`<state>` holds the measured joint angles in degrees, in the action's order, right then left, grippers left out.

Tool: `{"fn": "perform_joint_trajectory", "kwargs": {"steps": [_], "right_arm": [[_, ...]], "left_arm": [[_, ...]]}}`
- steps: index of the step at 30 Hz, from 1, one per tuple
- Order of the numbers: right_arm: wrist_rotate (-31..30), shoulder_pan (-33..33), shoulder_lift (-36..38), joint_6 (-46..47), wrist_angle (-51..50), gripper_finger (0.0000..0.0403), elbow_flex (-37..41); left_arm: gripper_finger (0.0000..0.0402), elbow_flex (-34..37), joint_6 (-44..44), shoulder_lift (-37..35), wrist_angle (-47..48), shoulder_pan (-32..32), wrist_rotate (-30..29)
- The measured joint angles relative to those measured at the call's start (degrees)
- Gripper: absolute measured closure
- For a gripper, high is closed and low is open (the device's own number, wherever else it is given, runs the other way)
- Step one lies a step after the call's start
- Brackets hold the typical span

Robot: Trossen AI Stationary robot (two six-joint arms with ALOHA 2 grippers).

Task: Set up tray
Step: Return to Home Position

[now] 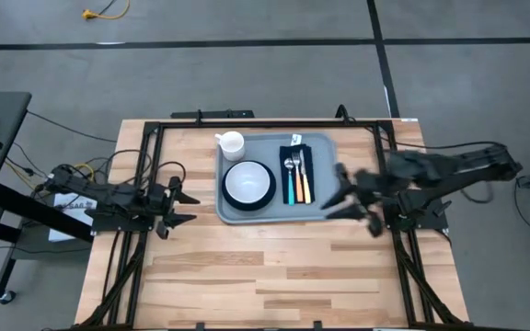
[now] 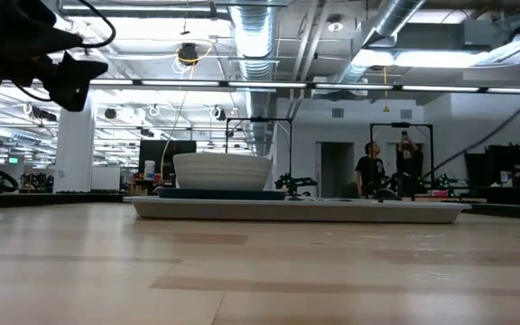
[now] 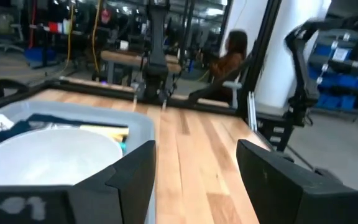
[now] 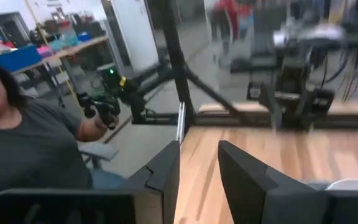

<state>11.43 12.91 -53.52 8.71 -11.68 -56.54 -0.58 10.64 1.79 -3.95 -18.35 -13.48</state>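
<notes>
The grey-blue tray point(image 1: 323, 210) lies flat on the wooden table, toward its far edge. On it a white bowl point(image 1: 248, 180) sits in a dark round plate point(image 1: 229, 197). Beside them a navy napkin point(image 1: 307, 156) carries cutlery point(image 1: 296, 180) with teal and orange handles. A white cup point(image 1: 231, 142) stands at the tray's far left corner. My left gripper point(image 1: 184, 208) hangs open to the left of the tray, and its wrist view shows the bowl point(image 3: 48, 155) and the tray rim point(image 3: 138, 122). My right gripper point(image 1: 339, 191) is open over the tray's right edge. In the low view the tray point(image 2: 296, 210) and bowl point(image 2: 222, 170) show side on.
A black frame point(image 1: 201, 122) runs along the table's far edge and down both sides. Bare wood point(image 1: 265, 276) fills the table's near half. A person in a grey shirt point(image 4: 30, 137) sits off the table's near side, and others stand far back in the room point(image 2: 368, 167).
</notes>
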Motion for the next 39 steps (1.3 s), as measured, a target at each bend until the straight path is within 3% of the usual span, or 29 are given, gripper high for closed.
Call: {"fn": "perform_joint_trajectory", "kwargs": {"steps": [6, 11, 14, 20, 28, 34, 39], "right_arm": [[-9.2, 9.2, 19.9, -4.7, 8.2, 0.0301, 17.0], [-19.1, 12.1, 32.9, -4.1, 9.8, 0.0301, 31.1], [-18.9, 11.5, 39.9, -5.1, 10.3, 0.0301, 37.8], [-11.7, 8.6, 53.4, -1.8, 6.4, 0.0301, 46.7], [-11.3, 3.9, 53.4, 1.4, 3.5, 0.0301, 52.5], [-10.7, 0.8, 51.6, -2.5, 12.2, 0.0301, 56.0], [-11.2, 0.1, 51.6, -4.3, 12.5, 0.0301, 56.1]], "left_arm": [[0.0189, 0.0, -0.1, 0.1, -0.1, 0.0, -0.9], [0.0189, 0.1, -0.4, 0.2, -0.1, 0.0, -0.9], [0.0189, 0.1, -1.4, 0.2, -0.1, 0.0, -0.9], [0.0189, 0.1, -2.5, 0.2, -0.1, 0.0, -0.8], [0.0189, 0.2, -2.4, 0.9, -0.1, 0.0, -0.7], [0.0189, 0.2, 0.3, 0.9, -0.1, 0.0, -0.6], [0.0189, 0.2, -0.2, 0.9, -0.1, 0.0, -0.5]]}}
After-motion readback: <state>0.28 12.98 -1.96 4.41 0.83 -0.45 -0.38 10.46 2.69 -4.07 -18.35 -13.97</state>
